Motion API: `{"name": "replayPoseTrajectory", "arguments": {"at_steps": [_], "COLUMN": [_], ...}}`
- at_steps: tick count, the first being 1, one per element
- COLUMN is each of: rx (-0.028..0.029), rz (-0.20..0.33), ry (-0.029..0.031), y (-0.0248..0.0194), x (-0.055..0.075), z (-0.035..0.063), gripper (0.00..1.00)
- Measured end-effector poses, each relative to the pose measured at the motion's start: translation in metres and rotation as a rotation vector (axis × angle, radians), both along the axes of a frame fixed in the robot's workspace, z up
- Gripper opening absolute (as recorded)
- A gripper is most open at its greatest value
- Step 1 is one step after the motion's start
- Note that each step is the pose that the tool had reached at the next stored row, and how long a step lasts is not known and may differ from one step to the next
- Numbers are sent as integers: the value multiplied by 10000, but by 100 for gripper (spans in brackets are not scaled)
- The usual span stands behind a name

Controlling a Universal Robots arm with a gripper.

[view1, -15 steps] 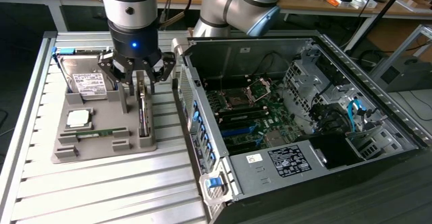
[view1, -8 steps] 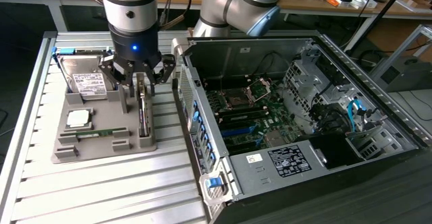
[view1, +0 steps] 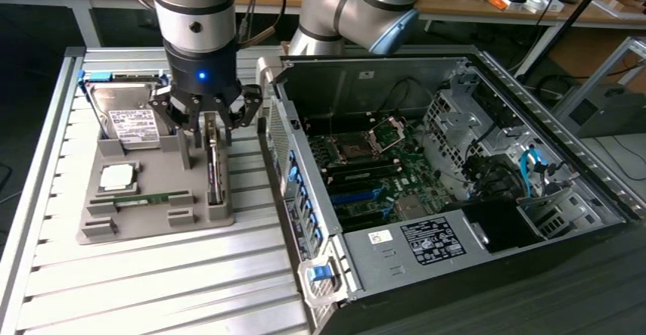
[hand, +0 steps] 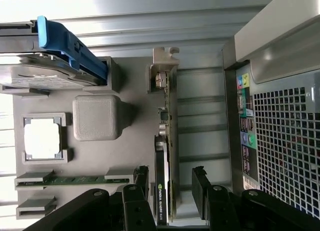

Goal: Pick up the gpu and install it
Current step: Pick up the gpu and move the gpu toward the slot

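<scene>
The task is only at its beginning — the gpu (hand: 167, 126) stands on its edge in the gray tray (view1: 151, 221), just between the spread fingers of the claw (hand: 171, 187) (nothing is pinched yet). Lifting it and installing it into the computer case (view1: 353, 85) beside the claw are both left.

Gripper (hand: 170, 177) was black. The gpu (hand: 161, 191) between its jaws was black with a silvery bracket. The tray (hand: 130, 141) nearby was grey, the memory stick (hand: 75, 180) green, the drive handle (hand: 70, 43) blue. The case grille (hand: 285, 141) was a hole-punched grid.
</scene>
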State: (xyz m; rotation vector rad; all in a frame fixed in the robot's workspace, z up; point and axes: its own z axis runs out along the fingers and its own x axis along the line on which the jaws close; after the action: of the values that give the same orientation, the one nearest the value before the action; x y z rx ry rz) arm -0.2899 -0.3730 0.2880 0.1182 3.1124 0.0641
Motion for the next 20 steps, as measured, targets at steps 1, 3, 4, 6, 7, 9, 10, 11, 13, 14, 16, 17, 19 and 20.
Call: {"name": "replayPoseTrajectory", "arguments": {"at_steps": [1, 3, 4, 6, 7, 9, 10, 11, 13, 14, 16, 17, 19, 20], "rx": [0, -1, -1, 0, -1, -1, 0, 0, 0, -1, 0, 0, 0, -1], "rz": [0, 0, 0, 0, 0, 0, 0, 0, 1, 0, 0, 0, 1, 0], "ry": [0, 1, 1, 0, 0, 0, 0, 0, -1, 0, 0, 0, 0, 1], "y": [0, 0, 0, 0, 0, 0, 0, 0, 0, 5, 26, 41, 52, 56], "x": [0, 2, 3, 5, 6, 7, 8, 8, 8, 8, 6, 4, -6, -14], "z": [-6, -17, -22, -35, -42, -60, -74, -86, -117, -138, -163, -175, -188, -194], "gripper": [48, 48, 48, 48, 48, 48, 48, 48, 48, 48, 48, 48, 48, 48]}}
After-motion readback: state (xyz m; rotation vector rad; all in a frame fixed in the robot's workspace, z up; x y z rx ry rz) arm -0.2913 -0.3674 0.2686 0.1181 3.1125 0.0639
